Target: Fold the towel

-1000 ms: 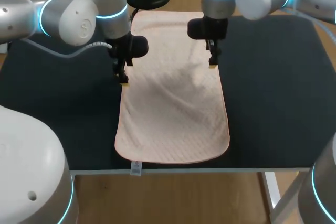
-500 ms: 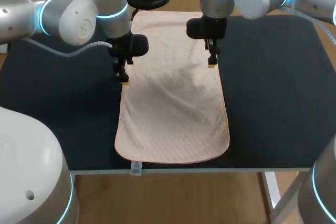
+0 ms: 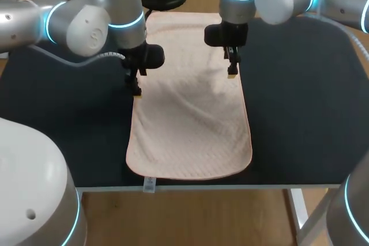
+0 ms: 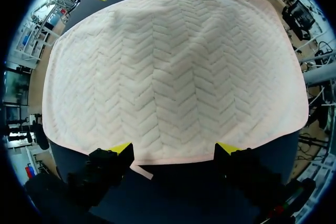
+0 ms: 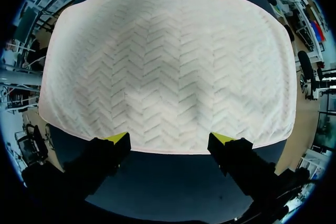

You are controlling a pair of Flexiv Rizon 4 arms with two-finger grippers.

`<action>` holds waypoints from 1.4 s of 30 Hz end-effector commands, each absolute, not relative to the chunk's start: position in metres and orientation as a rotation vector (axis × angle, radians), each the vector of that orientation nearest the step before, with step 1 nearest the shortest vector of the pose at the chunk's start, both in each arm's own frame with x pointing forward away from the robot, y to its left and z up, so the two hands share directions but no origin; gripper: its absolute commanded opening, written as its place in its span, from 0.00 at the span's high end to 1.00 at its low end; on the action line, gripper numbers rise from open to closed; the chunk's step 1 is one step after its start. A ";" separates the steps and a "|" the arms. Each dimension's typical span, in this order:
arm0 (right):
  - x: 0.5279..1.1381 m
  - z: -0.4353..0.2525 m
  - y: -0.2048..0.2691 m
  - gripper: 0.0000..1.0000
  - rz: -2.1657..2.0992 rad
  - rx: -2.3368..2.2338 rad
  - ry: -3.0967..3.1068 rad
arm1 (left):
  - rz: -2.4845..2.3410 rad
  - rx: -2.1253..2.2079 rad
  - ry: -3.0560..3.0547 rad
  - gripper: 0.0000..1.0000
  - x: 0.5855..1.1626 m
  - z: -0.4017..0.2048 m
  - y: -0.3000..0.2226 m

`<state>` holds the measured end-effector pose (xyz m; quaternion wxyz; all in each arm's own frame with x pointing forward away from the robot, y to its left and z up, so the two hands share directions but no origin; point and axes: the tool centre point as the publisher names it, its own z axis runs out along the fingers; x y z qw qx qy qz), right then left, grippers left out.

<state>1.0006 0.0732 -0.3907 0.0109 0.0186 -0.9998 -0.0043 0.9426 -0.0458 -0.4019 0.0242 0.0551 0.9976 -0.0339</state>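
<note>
**Both grippers open at the towel's long edges**

The pale pink towel [image 3: 190,113] lies flat and unfolded on the dark table [image 3: 300,113]. In the head view its long axis runs from 12 o'clock to 6 o'clock through the table's middle. Soft creases cross its centre, and its near hem reaches the table's 6 o'clock edge. A small white tag [image 3: 149,184] hangs from that hem toward 7 o'clock.

The left gripper [image 3: 136,91] points down at the towel's 9 o'clock edge, a little toward 12 from the middle. In the left wrist view, the left gripper [image 4: 175,149] has its jaws spread wide. Both yellow tips hover over the hem with nothing pinched, and the tag [image 4: 140,170] lies just beside one finger.

The right gripper [image 3: 232,73] points down at the 3 o'clock edge, slightly nearer 12. In its own wrist view the right gripper [image 5: 170,140] is likewise spread wide. Its tips hover over the hem, and the towel [image 5: 168,66] stretches ahead of it.
</note>
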 end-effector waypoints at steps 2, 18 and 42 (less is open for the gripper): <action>1.003 -0.403 0.073 0.00 -0.017 0.068 -3.104 | -0.094 0.176 3.104 0.00 0.951 -0.417 -0.052; 1.004 -0.430 0.070 0.00 -0.028 0.015 -3.058 | -0.101 0.172 3.122 0.00 0.957 -0.431 -0.053; 1.000 -0.443 0.068 0.00 -0.046 0.017 -3.102 | -0.111 0.223 3.159 0.00 0.958 -0.444 -0.056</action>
